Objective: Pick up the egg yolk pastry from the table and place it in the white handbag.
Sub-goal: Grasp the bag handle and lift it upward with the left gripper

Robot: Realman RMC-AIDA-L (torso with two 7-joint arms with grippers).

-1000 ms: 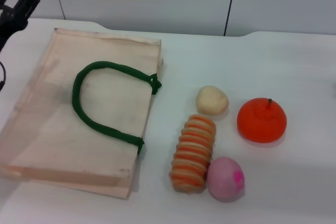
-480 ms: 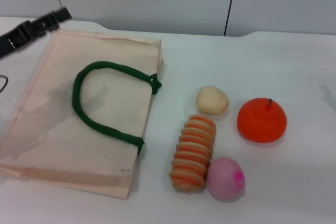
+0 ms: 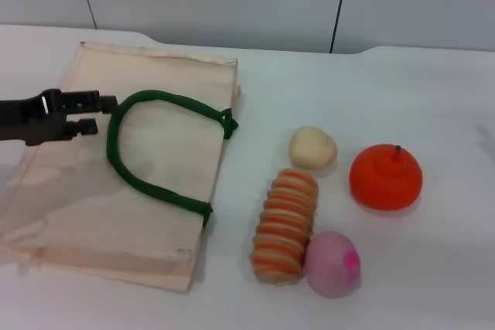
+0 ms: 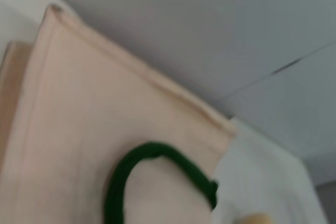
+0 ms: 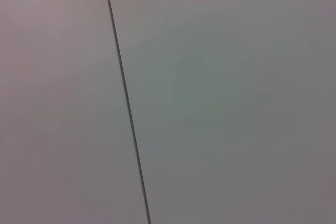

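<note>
No text, label, brand, number or sign can be read anywhere: the white handbag [image 3: 162,160], the egg yolk pastry [image 3: 312,147] and the worktop [image 3: 433,268] all show plain, unmarked surfaces.

White worktop [image 3: 433,268] seen from above: the white handbag [image 3: 85,206] lies flat at 9 o'clock, its dark green handle [image 3: 147,144] looped on the upper face, and the left gripper [image 3: 107,113] reaches in from 9 o'clock over the bag, its two dark fingers wide open with their tips just beside the handle's curve. Right of the bag, apart from it, the egg yolk pastry [image 3: 312,147] sits near centre, with a striped roll [image 3: 285,226] at its 6 o'clock, a pink ball [image 3: 332,263] touching the roll's near end, and an orange fruit [image 3: 385,176] at the pastry's 4 o'clock.
</note>
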